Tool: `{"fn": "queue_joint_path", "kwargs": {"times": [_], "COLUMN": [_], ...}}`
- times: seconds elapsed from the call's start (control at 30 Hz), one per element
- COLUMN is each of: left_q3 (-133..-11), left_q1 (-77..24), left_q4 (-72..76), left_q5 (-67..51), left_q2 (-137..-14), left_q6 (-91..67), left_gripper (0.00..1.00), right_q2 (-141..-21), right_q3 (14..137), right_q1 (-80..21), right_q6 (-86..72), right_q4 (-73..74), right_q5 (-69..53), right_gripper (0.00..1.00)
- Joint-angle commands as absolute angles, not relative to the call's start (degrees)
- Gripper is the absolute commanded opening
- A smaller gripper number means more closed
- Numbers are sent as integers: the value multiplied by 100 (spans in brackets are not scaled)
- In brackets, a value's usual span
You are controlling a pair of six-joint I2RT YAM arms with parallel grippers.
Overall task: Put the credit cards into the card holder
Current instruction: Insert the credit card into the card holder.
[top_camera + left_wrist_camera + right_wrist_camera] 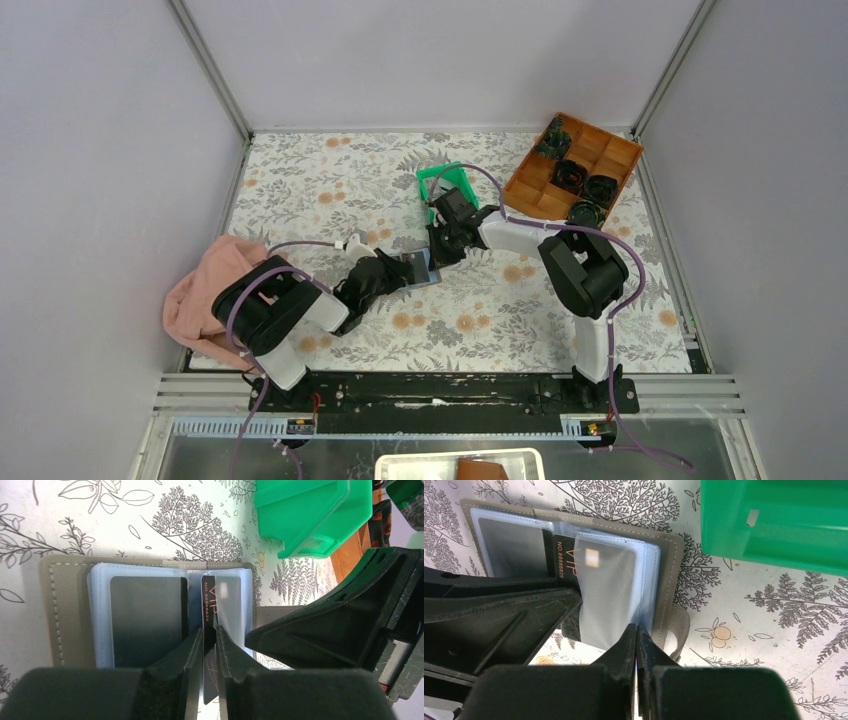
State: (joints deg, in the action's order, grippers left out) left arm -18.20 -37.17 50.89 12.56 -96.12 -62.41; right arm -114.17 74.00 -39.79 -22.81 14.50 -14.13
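The card holder [421, 268] lies open on the floral table, grey outside [70, 610] with clear sleeves inside. It also shows in the right wrist view [671, 580]. A dark credit card [147, 620] sits in its left sleeve. My left gripper [209, 630] is slightly open around a black "VIP" credit card [208, 600], edge-on with its far end at the right sleeve's mouth. My right gripper [636, 627] is shut on the near edge of that clear sleeve [609, 590]. The two grippers meet over the holder in the top view, left [400, 272] and right [437, 255].
A green plastic bin [447, 188] stands just behind the holder. A brown compartment tray [572, 165] with dark parts sits at the back right. A pink cloth [205, 295] lies at the left edge beside the left arm.
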Motion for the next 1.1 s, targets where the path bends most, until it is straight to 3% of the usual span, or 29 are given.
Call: {"fn": "queue_joint_path", "kwargs": {"times": [0.0, 0.33, 0.6, 0.87, 1.07], "left_q3": [-1863, -2144, -2196, -2015, -1951], "left_q1": [-3890, -3999, -4017, -4021, -4017], "left_q4": [4197, 4078, 3774, 3277, 3220], "left_q5": [899, 834, 856, 1298, 1377], "left_q2": [-9702, -9838, -9738, -9158, -9019], "left_q6": [-5876, -5812, -5747, -5765, -5815], "left_gripper": [22, 24, 24, 18, 21], "right_q2": [-11726, -11665, -11516, -11566, -11588], "right_q3": [7260, 7218, 7172, 7176, 7165], "right_q1": [-4029, -4035, -4034, -4034, -4034], "right_q6": [-2232, -2190, -2188, -2196, -2189], "right_q4": [1630, 1656, 1615, 1580, 1561], "right_q5": [-1375, -1384, -1283, -1320, -1352], "right_gripper": [0, 3, 14, 15, 15]}}
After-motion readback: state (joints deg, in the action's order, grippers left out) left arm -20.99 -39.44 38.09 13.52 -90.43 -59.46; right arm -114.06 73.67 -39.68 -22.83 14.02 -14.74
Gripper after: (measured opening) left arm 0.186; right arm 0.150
